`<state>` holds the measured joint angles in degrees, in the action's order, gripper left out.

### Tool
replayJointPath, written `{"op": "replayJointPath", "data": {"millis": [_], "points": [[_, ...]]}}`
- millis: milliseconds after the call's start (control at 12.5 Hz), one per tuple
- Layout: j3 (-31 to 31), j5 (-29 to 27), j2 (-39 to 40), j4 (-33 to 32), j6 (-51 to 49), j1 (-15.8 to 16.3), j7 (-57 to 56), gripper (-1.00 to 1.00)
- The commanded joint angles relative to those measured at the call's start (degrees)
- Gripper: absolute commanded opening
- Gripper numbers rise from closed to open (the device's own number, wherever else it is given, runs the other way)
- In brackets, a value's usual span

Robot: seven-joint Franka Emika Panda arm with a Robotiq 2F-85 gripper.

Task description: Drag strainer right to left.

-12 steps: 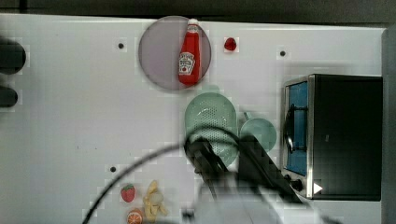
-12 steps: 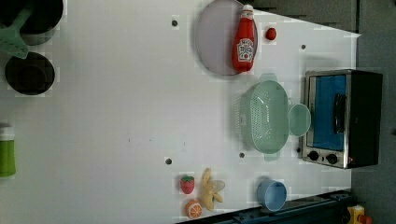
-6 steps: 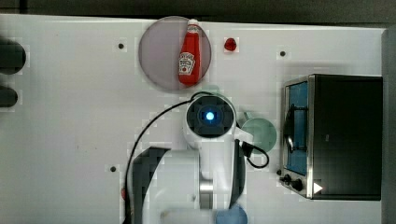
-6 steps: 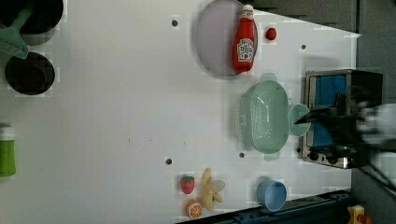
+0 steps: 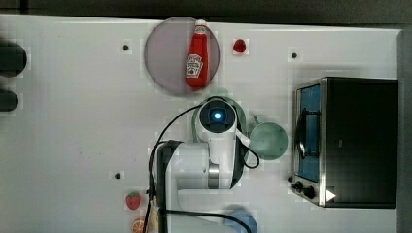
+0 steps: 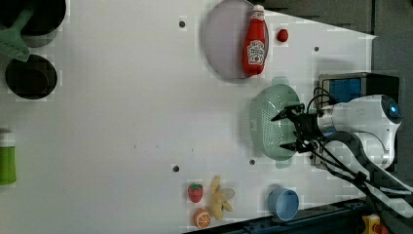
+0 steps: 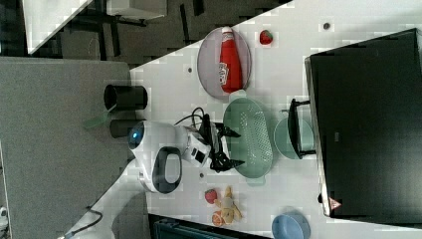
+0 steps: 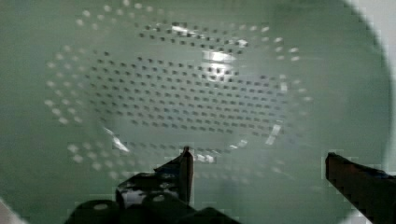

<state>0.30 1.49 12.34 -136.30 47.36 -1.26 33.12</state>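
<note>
The strainer (image 6: 268,122) is a pale mint-green oblong basket with a perforated bottom, lying on the white table just in front of the toaster oven. In the top view my arm covers most of it, leaving a strip of rim (image 5: 221,91) showing. My gripper (image 6: 281,131) hangs open right over the strainer's basin, its two black fingers spread along the basket's length with nothing between them. The right view shows the gripper (image 7: 240,148) above the strainer (image 7: 251,137) near its edge. In the wrist view the perforated floor of the strainer (image 8: 187,84) lies close under the open gripper (image 8: 258,156).
A green mug (image 5: 268,141) sits between the strainer and the toaster oven (image 5: 354,141). A lilac plate (image 5: 165,58) with a ketchup bottle (image 5: 197,56) lies close beside the strainer. A blue cup (image 6: 283,204), toy fruits (image 6: 209,202) and black pots (image 6: 30,77) stand farther off.
My arm has come down from higher up and now holds the open gripper over the strainer. The strainer has stayed where it was.
</note>
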Motion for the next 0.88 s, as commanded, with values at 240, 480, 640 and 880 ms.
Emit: {"op": "replayJointPath", "data": {"millis": [240,480,640,880], "points": [[0.3,0.6,4.4,-1.1,12.7,1.0,9.4,1.0],[0.6,-0.1,8.6,-1.6,17.9,1.3,9.5,1.0],[0.9,-0.3,10.4,-1.6,18.4,1.6,9.8,1.0],[1.2,-1.3,11.2,-1.6,18.5,2.8,11.0,1.0]]}}
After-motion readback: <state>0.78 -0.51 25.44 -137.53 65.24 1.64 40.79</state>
